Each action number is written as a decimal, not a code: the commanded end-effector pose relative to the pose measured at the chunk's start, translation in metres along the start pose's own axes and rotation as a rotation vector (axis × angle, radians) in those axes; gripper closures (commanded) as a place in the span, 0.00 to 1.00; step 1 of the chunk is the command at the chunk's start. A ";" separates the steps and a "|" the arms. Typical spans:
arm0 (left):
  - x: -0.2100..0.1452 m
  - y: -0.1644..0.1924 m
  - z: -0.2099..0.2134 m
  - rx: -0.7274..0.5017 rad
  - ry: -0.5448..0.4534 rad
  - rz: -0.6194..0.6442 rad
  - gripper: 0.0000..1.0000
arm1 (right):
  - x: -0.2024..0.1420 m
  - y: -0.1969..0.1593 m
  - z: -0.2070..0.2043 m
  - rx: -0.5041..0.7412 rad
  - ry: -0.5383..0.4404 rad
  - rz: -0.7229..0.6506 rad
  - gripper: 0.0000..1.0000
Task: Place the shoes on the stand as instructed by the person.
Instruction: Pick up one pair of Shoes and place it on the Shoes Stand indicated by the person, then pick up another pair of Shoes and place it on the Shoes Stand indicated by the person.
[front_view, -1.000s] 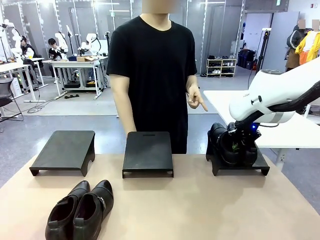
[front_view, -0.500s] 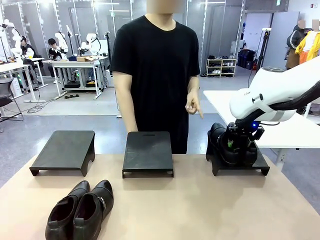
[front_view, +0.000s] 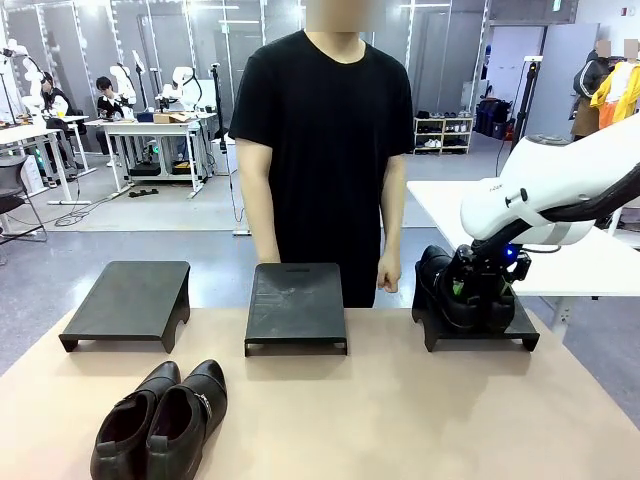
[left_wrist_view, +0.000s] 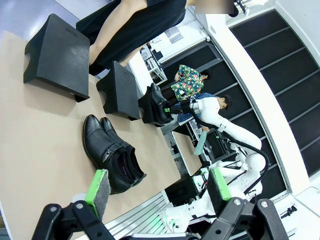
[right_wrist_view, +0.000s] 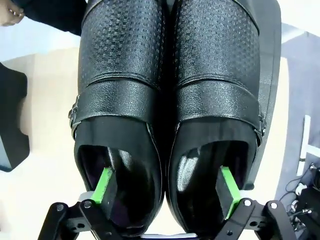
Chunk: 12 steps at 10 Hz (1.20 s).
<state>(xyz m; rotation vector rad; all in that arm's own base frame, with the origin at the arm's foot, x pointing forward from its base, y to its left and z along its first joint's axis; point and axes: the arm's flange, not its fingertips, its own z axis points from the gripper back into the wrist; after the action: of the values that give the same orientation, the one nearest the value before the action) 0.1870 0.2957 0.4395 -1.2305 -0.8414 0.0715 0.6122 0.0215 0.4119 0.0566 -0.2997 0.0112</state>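
One pair of shiny black shoes sits on the right stand. My right gripper is at its heel end. In the right wrist view this gripper is open, with one green-padded finger inside each shoe and both pads clear of the shoes' inner walls. The second pair lies on the table at the front left, in front of the left stand. My left gripper is held open off to the side of that pair. The person stands behind the middle stand, arms hanging down.
The left and middle stands are bare on top. The brown table has free room in front of the middle and right stands. A white table stands behind the right stand, under my right arm.
The person has lowered the pointing hand to the side and shifted slightly to the right. My right gripper has stayed at the shoes on the right stand.
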 end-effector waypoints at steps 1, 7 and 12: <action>0.000 0.000 0.001 -0.010 -0.002 -0.017 0.00 | 0.001 0.000 0.001 0.000 -0.002 -0.001 0.00; 0.000 0.000 0.001 -0.010 -0.002 -0.017 0.00 | 0.001 0.000 0.001 0.000 -0.002 -0.001 0.00; 0.000 0.000 0.001 -0.010 -0.002 -0.017 0.00 | -0.022 -0.004 0.077 0.191 0.030 0.004 0.00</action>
<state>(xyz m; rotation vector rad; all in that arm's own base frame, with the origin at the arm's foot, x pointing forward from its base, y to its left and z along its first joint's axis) 0.1871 0.2956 0.4394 -1.2306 -0.8411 0.0713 0.5976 0.0251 0.4463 0.1379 -0.2984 0.0173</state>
